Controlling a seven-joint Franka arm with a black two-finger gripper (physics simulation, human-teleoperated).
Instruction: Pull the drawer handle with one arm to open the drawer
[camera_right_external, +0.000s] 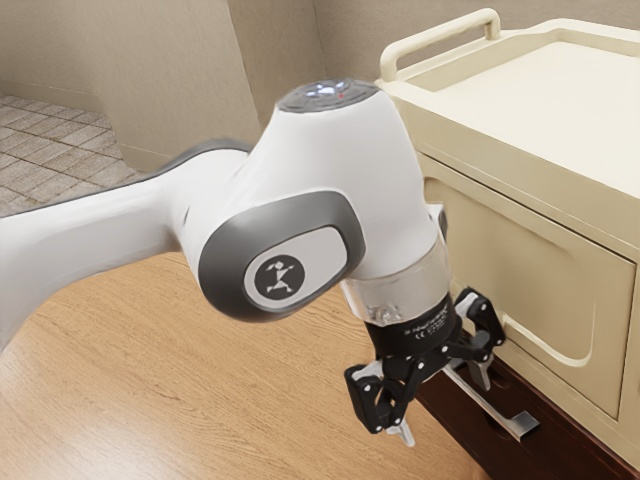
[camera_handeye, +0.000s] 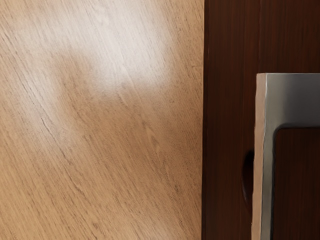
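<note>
Showing black gripper (camera_right_external: 444, 410), fingers spread wide apart; metal drawer handle (camera_right_external: 517, 427) near it, toward the exterior view's right.

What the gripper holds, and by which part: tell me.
Nothing is held: the gripper stands open, its fingers spread apart near the metal handle.

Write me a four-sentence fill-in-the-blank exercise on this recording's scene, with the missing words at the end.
1. The two fingertips of the pincer stand ____, with a gap between them.
2. The shiny grey handle looks to be made of ____.
3. The cream cabinet stands toward the exterior view's ____.
4. The wood panel behind the handle is ____ in colour than the pale wood surface next to it.

Missing words: apart; metal; right; darker.
</note>
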